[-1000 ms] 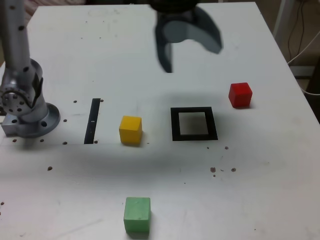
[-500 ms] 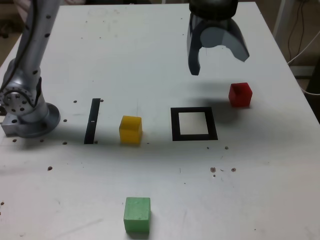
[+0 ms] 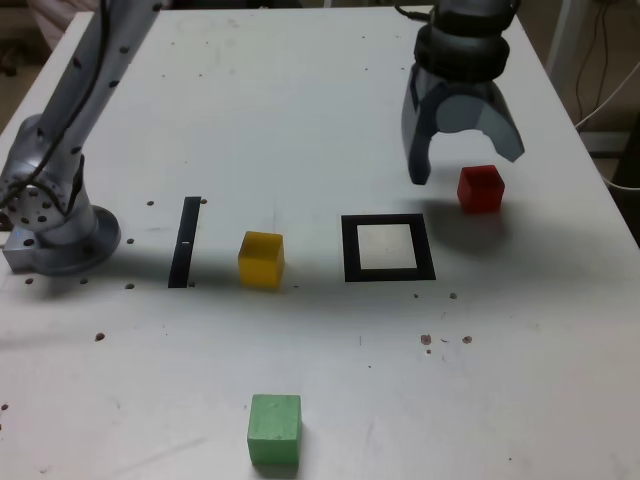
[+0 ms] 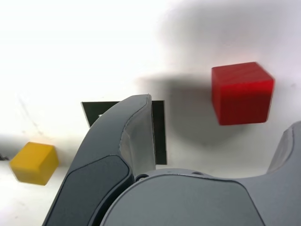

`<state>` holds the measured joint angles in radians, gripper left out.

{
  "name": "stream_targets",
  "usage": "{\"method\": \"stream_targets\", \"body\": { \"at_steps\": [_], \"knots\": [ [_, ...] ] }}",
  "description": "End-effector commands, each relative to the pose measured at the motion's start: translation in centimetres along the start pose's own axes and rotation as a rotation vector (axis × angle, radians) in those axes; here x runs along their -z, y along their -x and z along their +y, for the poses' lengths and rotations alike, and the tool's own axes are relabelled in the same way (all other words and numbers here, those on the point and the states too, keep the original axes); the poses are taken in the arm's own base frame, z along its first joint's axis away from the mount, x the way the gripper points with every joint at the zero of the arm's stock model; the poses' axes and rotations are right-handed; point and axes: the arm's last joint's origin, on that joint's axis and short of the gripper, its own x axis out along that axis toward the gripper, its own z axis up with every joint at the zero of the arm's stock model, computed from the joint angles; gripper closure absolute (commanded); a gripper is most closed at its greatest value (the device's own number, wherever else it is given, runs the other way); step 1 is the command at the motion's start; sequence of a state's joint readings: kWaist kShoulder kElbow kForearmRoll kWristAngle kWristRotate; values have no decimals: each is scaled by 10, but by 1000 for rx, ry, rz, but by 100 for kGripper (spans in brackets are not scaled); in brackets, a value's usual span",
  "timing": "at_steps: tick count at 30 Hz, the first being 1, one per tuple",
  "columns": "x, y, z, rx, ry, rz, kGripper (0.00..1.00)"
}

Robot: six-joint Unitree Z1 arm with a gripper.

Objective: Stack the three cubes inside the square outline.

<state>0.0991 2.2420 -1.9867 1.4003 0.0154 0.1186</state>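
Right now the claw (image 3: 462,165) hangs above the bench (image 3: 300,100) with its jaws spread wide and nothing between them. The red cube (image 3: 481,188) sits on the bench just beyond the claw toward the exterior view's right; in the wrist view it shows in the open gap between the jaws, so a short drop should bracket it. The square outline (image 3: 388,248) lies empty, near the red cube on the exterior view's left. The yellow cube (image 3: 262,259) rests further left of the outline, and the green cube (image 3: 274,428) sits well apart near the front edge.
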Motion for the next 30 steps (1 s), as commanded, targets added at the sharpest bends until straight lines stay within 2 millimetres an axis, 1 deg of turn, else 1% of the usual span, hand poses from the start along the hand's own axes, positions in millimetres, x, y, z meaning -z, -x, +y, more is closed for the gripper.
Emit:
{"method": "stream_targets", "body": {
  "at_steps": [1, 8, 16, 20, 25, 26, 30],
  "knots": [
    [-6, -6, 1, -4, -1, 4, 6],
    [-16, -13, 3, -11, -1, 0, 7],
    [-30, -23, 6, -13, -14, -3, 11],
    [-35, -31, 10, -13, -15, 5, 14],
    [-39, -41, 15, -20, -12, 12, 21],
    [-39, -41, 16, -23, -12, 10, 24],
    [-40, -41, 17, -23, -15, 1, 32]
  ]
}}
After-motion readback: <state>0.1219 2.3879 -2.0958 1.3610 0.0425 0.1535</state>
